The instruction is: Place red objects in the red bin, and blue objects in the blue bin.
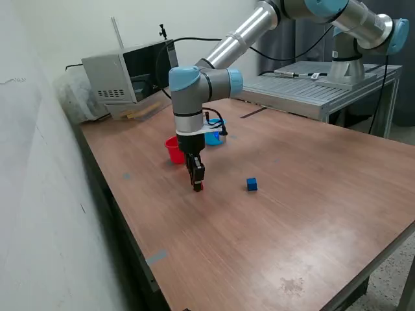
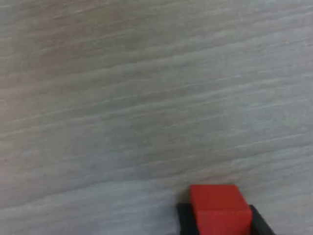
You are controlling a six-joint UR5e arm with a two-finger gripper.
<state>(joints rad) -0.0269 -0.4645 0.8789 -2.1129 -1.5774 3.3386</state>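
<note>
A red cube (image 2: 218,209) is being pinched between the closed-in fingers of the gripper (image 1: 198,186) low over the table (image 1: 311,194), just in front of the red cup (image 1: 174,149), being positioned for dropping in

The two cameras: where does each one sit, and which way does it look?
Exterior view: off the arm, above the table, looking down at the arm, gripper, red cup, light blue cup and blue cube.
Wrist view: on the wrist, facing the tabletop; dark fingers flank the red cube.
Shared: red cube, gripper, table.
</note>
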